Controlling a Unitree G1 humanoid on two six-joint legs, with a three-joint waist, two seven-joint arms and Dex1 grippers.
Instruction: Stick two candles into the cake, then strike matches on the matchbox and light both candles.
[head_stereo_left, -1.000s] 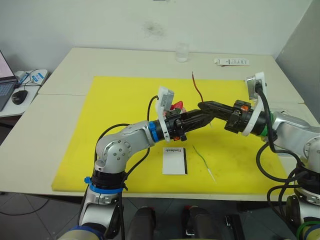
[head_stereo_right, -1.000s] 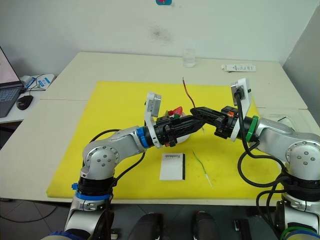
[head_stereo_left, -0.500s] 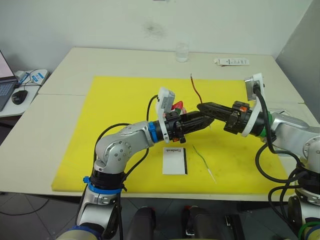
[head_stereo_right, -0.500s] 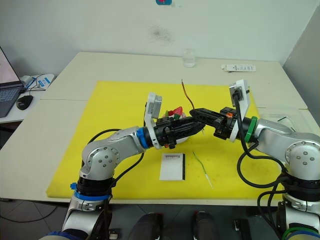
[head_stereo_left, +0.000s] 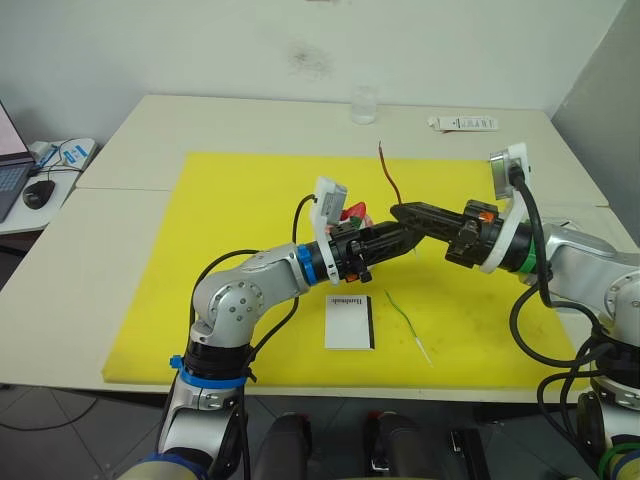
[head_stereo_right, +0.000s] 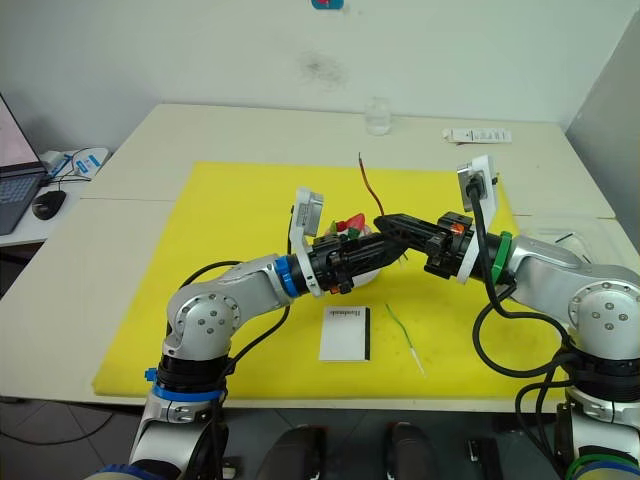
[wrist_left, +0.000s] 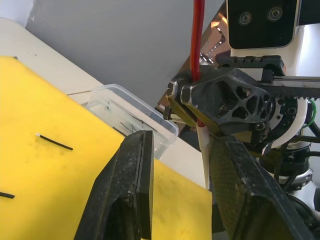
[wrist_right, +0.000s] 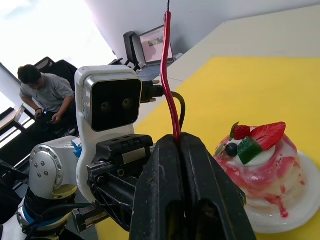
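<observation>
Two grippers met beside the cake (head_stereo_right: 352, 262), and across the last second the red-brown candle (head_stereo_left: 389, 177) had drifted a little toward the robot's left while staying upright, its lower white end hanging between the spread fingers of the left gripper (wrist_left: 182, 165). The right gripper (wrist_right: 179, 145) stayed clenched on that candle near its lower part, and the left had not closed on anything. That small shift read as a lining-up for a handover or a joint placement, not an insertion: no candle stood in the cake yet. The green candle (head_stereo_left: 407, 323) lay on the yellow mat (head_stereo_left: 230, 220) just beside the matchbox (head_stereo_left: 349, 322), and two matches (wrist_left: 55, 142) lay on the mat, untouched.
</observation>
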